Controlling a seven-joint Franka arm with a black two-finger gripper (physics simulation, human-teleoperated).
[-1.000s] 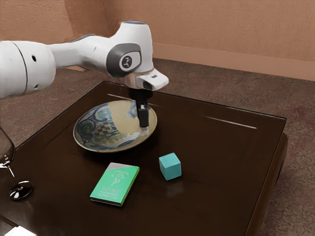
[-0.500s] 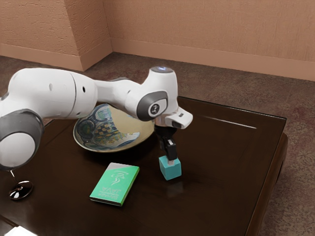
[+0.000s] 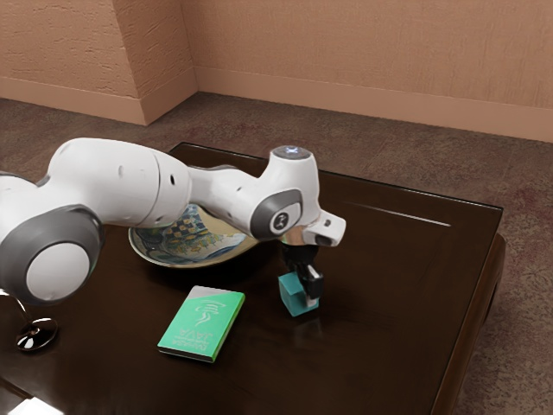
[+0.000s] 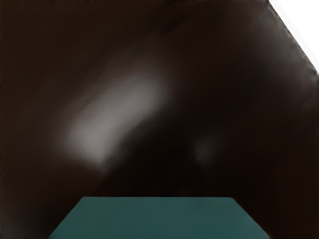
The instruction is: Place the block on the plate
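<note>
- Arm (image 3: pixel 121 183): we have lowered it since the earlier frame.
- Plate (image 3: pixel 192 244): too low a carry could strike its raised edge.
- Block (image 3: pixel 291 297): at our gripper (image 3: pixel 301 293), off the plate; off-centre closure could twist it loose.
- Fingers: apart or clamped, we cannot tell.

For you, operator: one white-and-grey arm (image 3: pixel 121 186); one black gripper (image 3: pixel 304 292), lowered at the teal block (image 3: pixel 289 292). One dark table (image 3: pixel 389 285), bearing that block, a patterned plate (image 3: pixel 186 249) partly behind your arm, a green book (image 3: pixel 203 324) near the plate, and a stemmed glass (image 3: pixel 36 335).
</note>
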